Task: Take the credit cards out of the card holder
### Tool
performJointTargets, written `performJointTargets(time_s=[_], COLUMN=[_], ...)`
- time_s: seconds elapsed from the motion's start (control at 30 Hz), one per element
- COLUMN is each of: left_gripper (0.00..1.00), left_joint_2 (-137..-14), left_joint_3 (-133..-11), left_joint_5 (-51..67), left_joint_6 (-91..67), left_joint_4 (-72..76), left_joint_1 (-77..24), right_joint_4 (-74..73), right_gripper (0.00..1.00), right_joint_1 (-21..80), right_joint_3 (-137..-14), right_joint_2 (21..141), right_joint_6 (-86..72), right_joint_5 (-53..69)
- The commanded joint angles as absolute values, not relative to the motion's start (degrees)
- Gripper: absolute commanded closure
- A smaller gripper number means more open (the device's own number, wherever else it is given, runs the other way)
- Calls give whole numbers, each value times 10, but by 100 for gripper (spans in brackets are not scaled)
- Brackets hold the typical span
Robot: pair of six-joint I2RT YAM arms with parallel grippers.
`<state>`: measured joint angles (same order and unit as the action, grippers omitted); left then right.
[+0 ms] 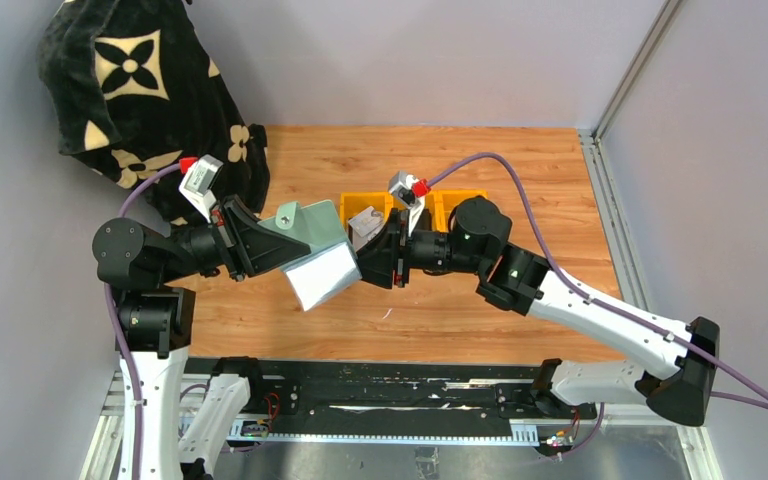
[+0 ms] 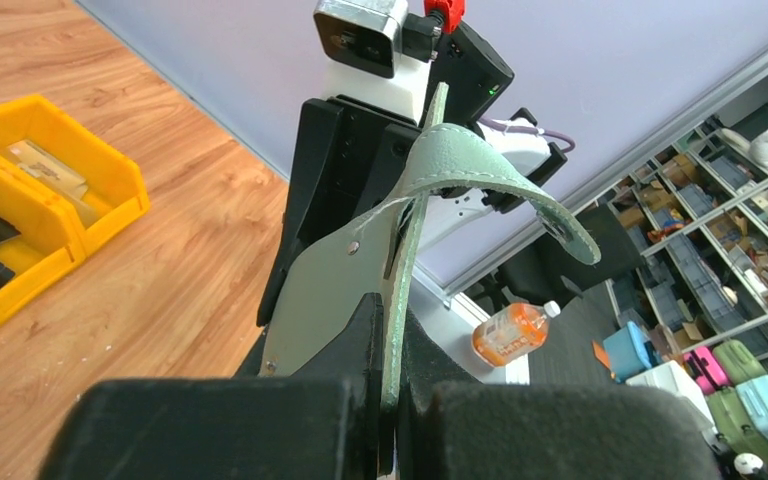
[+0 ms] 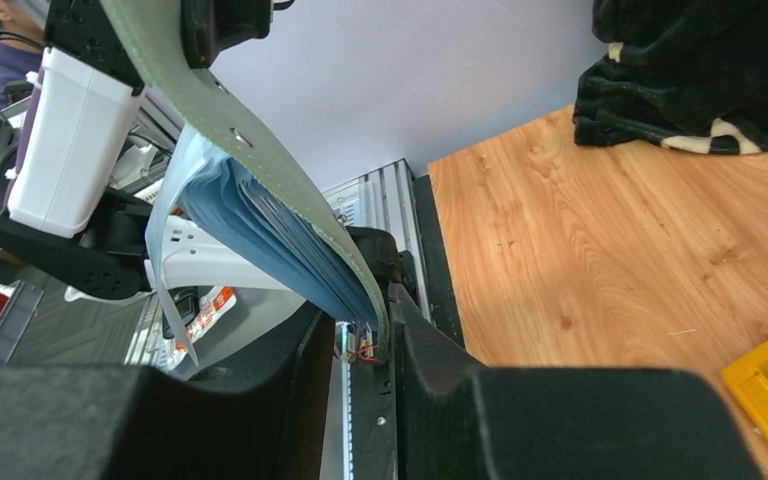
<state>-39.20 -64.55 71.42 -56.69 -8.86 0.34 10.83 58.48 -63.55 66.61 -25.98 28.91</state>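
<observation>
Both pincers are at the pale sage-green folding leather card holder, held in the air between them above the wooden table; the left gripper clamps one green flap; the right gripper is part open at the edge beside the grey-blue inner pockets; no thin plastic credit cards show clear of those pockets; a tan flat piece in the yellow plastic bin may be one card out; most of the pulling looks left.
</observation>
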Motion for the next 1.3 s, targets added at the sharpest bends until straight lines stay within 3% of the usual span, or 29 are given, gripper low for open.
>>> performJointTargets(time_s=[0.0, 0.2, 0.6, 1.07, 1.27], left_gripper=[100, 100, 100, 100, 100], left_joint_2=[-394, -392, -391, -386, -387], left_joint_3=[-658, -653, -648, -641, -644], left_joint_5=[725, 730, 737, 739, 739], left_joint_6=[-585, -585, -583, -584, -583], left_joint_4=[-78, -78, -78, -81, -81], left_joint_1=[6, 6, 6, 6, 6], right_joint_4=[138, 161, 198, 239, 157], right_gripper=[74, 74, 48, 42, 36], right_joint_1=[581, 589, 616, 631, 648], right_joint_3=[-671, -697, -715, -708, -713], right_joint_2=[675, 692, 695, 676, 660], right_joint_6=[-258, -260, -262, -256, -180], right_joint_5=[257, 254, 264, 261, 181])
